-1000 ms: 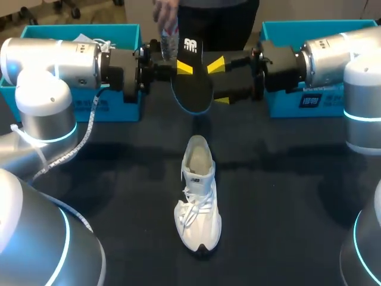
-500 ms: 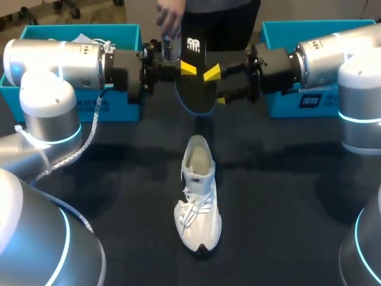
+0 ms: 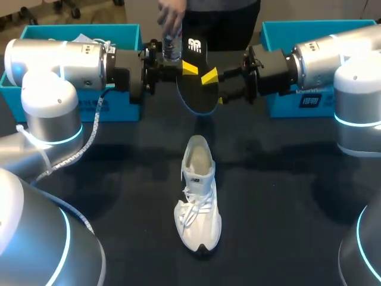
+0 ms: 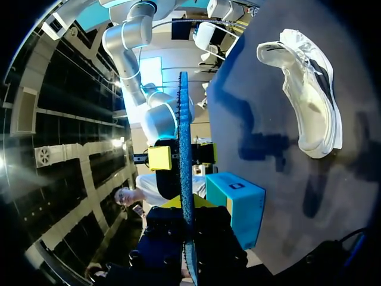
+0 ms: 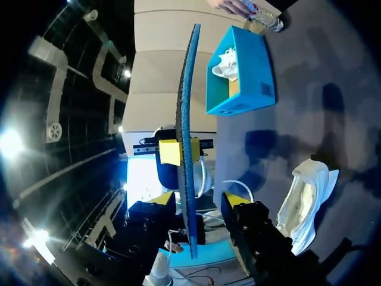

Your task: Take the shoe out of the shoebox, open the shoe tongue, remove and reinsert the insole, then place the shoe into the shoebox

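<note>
Upper centre: your left gripper (image 3: 188, 68) clamps the black insole (image 3: 196, 96) upright, apparently so your right gripper (image 3: 215, 88), fingers spread wide around it, can take over.

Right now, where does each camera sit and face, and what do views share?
Head view: above and behind, looking down on the table; both arms enter from the sides, left claw and right claw at the insole.
Left wrist view: on the left wrist, looking along its claw at the insole's edge, toward the right claw.
Right wrist view: mirrored, facing the left claw; own claw shows.
Shared: insole and white shoe, in all three.
</note>
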